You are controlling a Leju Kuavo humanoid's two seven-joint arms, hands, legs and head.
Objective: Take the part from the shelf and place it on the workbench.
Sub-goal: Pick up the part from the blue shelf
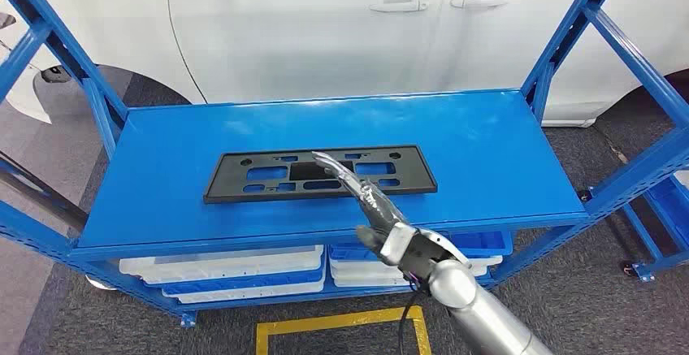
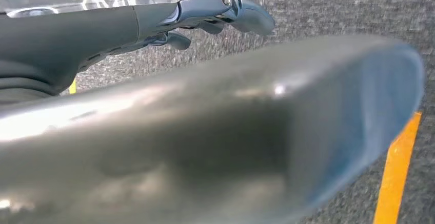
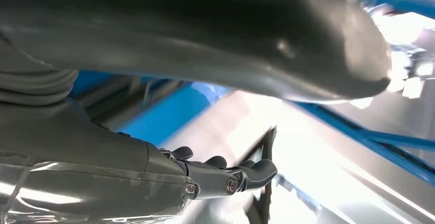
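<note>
The part [image 1: 260,178] is a flat black rectangular frame with several cut-outs, lying flat on the blue shelf top [image 1: 487,152]. My right hand [image 1: 366,201] reaches in from below over the shelf's front edge. Its fingers stretch out over the middle of the part, low above it or touching it, and grip nothing. The right wrist view shows that hand [image 3: 102,152] with thumb and fingers [image 3: 251,175] apart, and the white car beyond the fingertips. My left hand [image 2: 154,131] hangs over the grey carpet, holding nothing, its fingers [image 2: 241,14] loosely bent.
A white car [image 1: 325,22] stands close behind the shelf. Blue uprights [image 1: 569,38] and diagonal braces frame both ends. White and blue bins [image 1: 227,270] fill the level below. Yellow floor tape [image 1: 341,326] marks the carpet in front.
</note>
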